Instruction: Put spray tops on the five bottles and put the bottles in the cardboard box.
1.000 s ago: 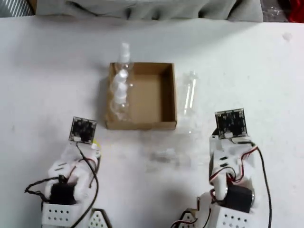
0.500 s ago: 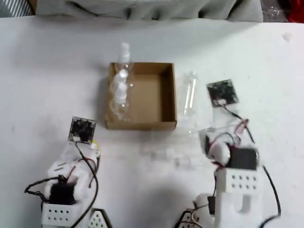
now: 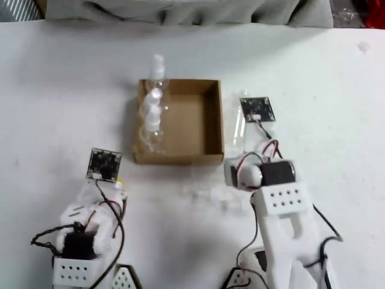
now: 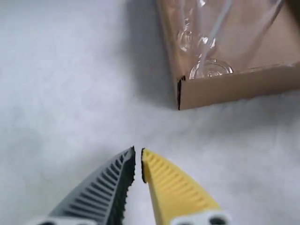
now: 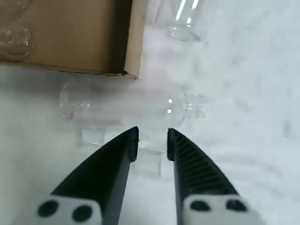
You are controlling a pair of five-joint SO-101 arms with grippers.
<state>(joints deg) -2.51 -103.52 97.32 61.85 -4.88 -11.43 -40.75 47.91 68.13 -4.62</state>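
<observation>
The cardboard box sits mid-table, with clear bottles with white spray tops along its left side; one white top shows past its far wall. Another clear bottle is just right of the box. A topless clear bottle lies on the table in front of the box, also faintly visible from above. My right gripper hovers just short of it, slightly open and holding nothing. My left gripper is shut and holds nothing, near the box's front left corner.
The right arm reaches out beside the box's front right corner. The left arm stays folded at the near left. Grey cloth lies along the table's far edge. White tabletop stretches left and right of the box.
The right arm has swung out from its folded pose, forward and left toward the box's front right corner. The left arm has not moved.
</observation>
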